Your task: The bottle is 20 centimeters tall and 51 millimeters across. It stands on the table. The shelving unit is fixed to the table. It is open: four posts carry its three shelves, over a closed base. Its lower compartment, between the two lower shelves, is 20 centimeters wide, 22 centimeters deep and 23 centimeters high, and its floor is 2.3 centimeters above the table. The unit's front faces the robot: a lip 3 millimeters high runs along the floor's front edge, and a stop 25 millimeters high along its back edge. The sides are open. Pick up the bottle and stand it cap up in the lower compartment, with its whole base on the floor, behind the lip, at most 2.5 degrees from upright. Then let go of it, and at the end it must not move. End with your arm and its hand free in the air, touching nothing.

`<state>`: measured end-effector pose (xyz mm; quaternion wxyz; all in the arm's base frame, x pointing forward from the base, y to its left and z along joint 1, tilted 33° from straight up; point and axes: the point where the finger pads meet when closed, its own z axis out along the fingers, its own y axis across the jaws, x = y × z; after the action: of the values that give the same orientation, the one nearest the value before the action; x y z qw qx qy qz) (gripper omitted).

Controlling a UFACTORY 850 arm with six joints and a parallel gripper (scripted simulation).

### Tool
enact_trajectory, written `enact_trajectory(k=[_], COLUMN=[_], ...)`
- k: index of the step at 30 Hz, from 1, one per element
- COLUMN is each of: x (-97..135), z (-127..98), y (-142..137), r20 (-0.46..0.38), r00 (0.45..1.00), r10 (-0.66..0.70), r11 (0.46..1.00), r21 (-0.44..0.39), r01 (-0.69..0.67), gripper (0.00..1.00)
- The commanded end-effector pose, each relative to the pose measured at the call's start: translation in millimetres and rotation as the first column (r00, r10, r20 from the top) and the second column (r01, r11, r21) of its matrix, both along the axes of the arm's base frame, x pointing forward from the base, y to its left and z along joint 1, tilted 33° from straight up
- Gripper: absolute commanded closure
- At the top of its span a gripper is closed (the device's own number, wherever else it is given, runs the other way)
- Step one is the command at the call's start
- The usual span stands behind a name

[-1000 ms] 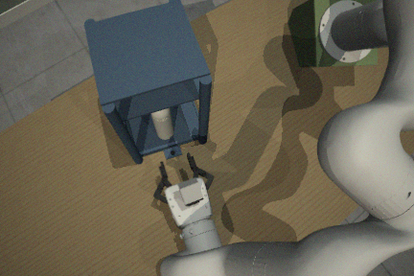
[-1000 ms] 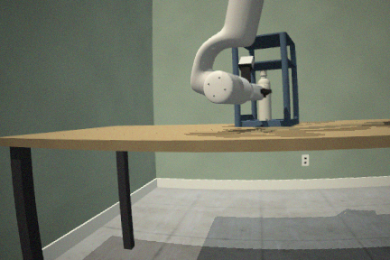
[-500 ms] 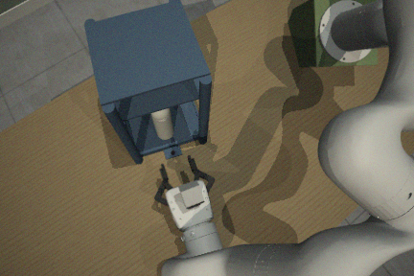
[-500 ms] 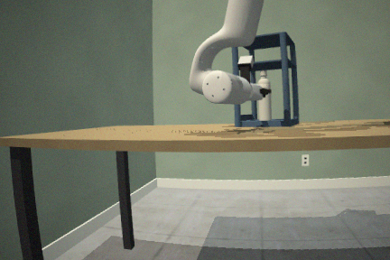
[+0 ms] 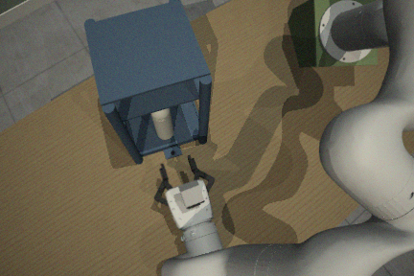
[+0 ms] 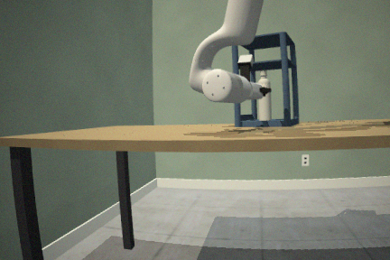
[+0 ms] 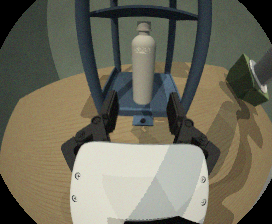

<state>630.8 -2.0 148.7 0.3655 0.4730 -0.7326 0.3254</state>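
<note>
The cream bottle (image 7: 143,62) stands cap up on the floor of the lower compartment of the blue shelving unit (image 5: 146,68). It also shows in the top view (image 5: 162,124) between the front posts and in the exterior view (image 6: 264,98). My gripper (image 5: 178,168) is open and empty. It hovers above the table in front of the unit, a short way out from its front edge, with the fingers pointing at the bottle. In the wrist view the gripper (image 7: 141,111) frames the unit's base, apart from the bottle.
The arm's green base mount (image 5: 335,33) stands at the far right of the table. The arm's large links (image 5: 369,157) fill the right side. The unit's four posts flank the compartment.
</note>
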Motion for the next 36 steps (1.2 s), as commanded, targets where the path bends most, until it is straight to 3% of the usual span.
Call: enact_trajectory(k=[1,36], x=[0,-23], z=[2,70], y=[-1,-37], r20=[0.001,0.001], r00=[1.000,1.000], r10=[-0.001,-0.001], r11=[1.000,1.000], r21=[0.000,0.000], r01=[0.001,0.001], gripper=[0.28,0.28])
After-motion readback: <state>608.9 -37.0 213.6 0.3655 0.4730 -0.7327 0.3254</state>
